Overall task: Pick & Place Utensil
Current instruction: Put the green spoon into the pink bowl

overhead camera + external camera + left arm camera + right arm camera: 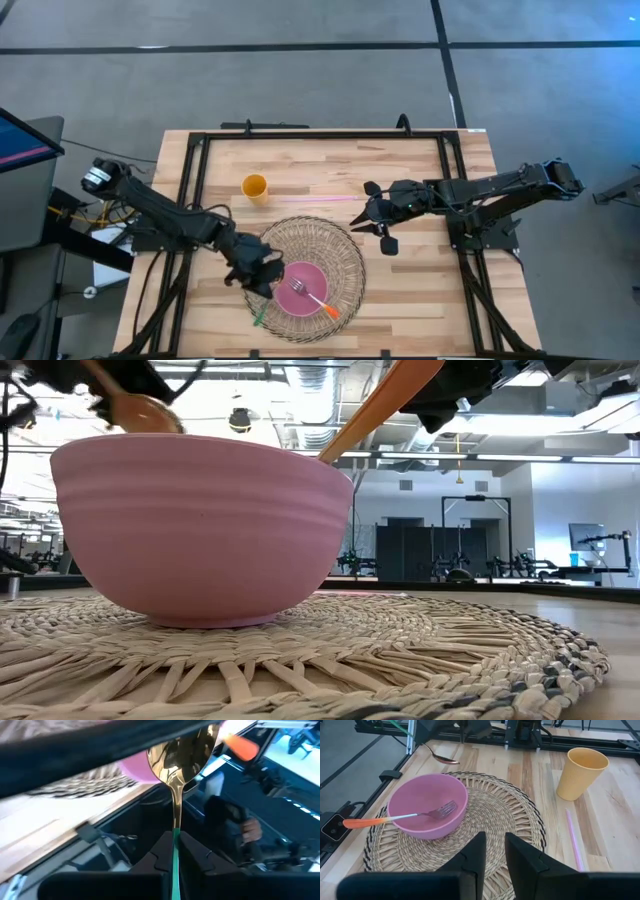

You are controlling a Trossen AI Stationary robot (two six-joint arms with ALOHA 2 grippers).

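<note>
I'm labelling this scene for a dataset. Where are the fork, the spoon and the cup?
fork point(432, 813), right wrist view, on the tines inside the bowl
spoon point(182, 757), left wrist view, on its golden bowl
cup point(581, 774), right wrist view, on its yellow side wall

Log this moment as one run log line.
left gripper: shut on spoon, beside pink bowl | fork: in bowl | right gripper: open, waiting

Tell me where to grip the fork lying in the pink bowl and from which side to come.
Grip the fork by its orange handle end, which juts out past the pink bowl's rim over the woven placemat. Come down from above on the side away from the yellow cup: the tines rest inside the bowl, where the wall would likely block the fingers, while the handle hangs free.
</note>
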